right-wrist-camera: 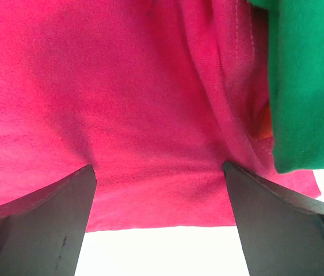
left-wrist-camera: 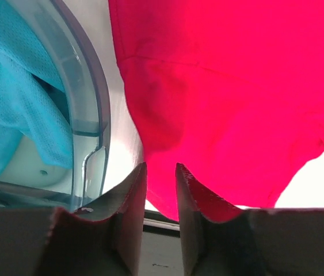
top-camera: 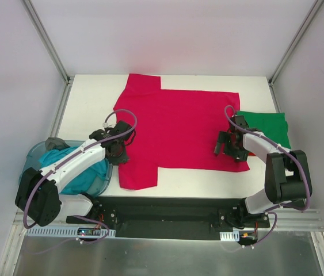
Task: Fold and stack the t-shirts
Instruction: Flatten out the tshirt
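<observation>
A crimson red t-shirt (top-camera: pixel 179 129) lies spread flat on the white table, sleeves at the far and near left. My left gripper (top-camera: pixel 118 148) hovers at its left edge by the near sleeve. Its jaws stand a narrow gap apart (left-wrist-camera: pixel 160 168) with nothing between them, and the red shirt (left-wrist-camera: pixel 236 86) lies beyond. My right gripper (top-camera: pixel 228 146) is wide open (right-wrist-camera: pixel 159 168) just above the red shirt's (right-wrist-camera: pixel 121 86) right hem. A folded green t-shirt (top-camera: pixel 265 126) lies beside it (right-wrist-camera: pixel 305 86). A teal t-shirt (top-camera: pixel 72 167) sits bunched in the tub (left-wrist-camera: pixel 12 98).
The translucent blue tub (top-camera: pixel 32 154) stands at the near left, its rim (left-wrist-camera: pixel 90 98) close to the left fingers; a grey cloth (top-camera: pixel 55 142) lies at its far side. A black rail (top-camera: pixel 167 210) runs along the near edge. White walls and metal posts enclose the table (top-camera: pixel 87 98).
</observation>
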Tool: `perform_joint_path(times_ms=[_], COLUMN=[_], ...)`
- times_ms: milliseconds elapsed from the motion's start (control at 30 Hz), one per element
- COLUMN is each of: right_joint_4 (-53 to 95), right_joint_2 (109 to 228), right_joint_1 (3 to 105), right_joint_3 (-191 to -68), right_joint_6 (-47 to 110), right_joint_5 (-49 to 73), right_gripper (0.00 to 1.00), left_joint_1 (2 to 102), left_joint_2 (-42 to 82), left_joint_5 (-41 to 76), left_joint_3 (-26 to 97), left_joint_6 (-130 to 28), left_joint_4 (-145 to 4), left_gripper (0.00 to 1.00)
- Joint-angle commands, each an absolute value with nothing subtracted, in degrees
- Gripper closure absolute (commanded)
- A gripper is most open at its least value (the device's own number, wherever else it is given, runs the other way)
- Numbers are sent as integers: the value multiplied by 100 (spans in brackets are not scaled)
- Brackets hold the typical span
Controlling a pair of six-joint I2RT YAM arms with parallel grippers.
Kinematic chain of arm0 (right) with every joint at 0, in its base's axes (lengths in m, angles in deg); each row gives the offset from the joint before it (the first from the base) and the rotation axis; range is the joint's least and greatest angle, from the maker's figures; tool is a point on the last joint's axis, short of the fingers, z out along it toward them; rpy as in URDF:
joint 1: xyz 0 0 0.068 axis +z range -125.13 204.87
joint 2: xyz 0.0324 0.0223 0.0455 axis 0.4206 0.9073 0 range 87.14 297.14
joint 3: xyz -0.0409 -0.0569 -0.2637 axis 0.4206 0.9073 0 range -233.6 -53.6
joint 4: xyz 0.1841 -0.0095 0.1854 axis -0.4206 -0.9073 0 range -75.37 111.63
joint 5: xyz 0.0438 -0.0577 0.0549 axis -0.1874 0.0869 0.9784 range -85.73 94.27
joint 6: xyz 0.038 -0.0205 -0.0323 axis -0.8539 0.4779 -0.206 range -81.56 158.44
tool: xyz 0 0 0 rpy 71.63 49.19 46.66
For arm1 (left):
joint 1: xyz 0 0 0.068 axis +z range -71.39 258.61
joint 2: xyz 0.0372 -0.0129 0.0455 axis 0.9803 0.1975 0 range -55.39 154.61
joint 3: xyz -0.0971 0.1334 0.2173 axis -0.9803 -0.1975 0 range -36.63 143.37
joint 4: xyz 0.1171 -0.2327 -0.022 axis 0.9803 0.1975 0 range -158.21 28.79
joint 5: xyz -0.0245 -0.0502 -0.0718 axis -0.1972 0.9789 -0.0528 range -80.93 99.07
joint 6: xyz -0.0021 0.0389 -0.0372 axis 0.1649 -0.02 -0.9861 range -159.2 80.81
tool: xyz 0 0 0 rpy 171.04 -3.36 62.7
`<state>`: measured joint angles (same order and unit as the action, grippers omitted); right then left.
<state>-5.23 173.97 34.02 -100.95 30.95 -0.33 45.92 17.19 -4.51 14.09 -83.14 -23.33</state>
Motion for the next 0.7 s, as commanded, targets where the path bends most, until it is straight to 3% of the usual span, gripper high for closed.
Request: perform_joint_path(times_ms=[0,33,333,400,667], right_joint_4=[-852,-843,-501,-448,-430], right_joint_2=[17451,17433,17161,17012,15941], right_joint_1=[3384,3401,3585,3708,4148], right_joint_3=[-10106,-10097,-10053,-10097,-10124], right_joint_6=[3079,3096,3290,3351,3308], right_joint_5=[-75,-57,557,655,1007], right_gripper=[4,4,4,4,4], left_joint_1=[4530,4504,3907,3661,3229], left_joint_2=[1598,1589,1203,1019,62], left_joint_5=[-359,-332,-210,-183,397], left_joint_3=[1672,1707,1805,1629,-4], left_joint_6=[-8191,-8182,-8366,-8533,-9262], left_joint_4=[-2058,-2058,-2119,-2250,-3832], left_gripper=[63,53,19,1,1])
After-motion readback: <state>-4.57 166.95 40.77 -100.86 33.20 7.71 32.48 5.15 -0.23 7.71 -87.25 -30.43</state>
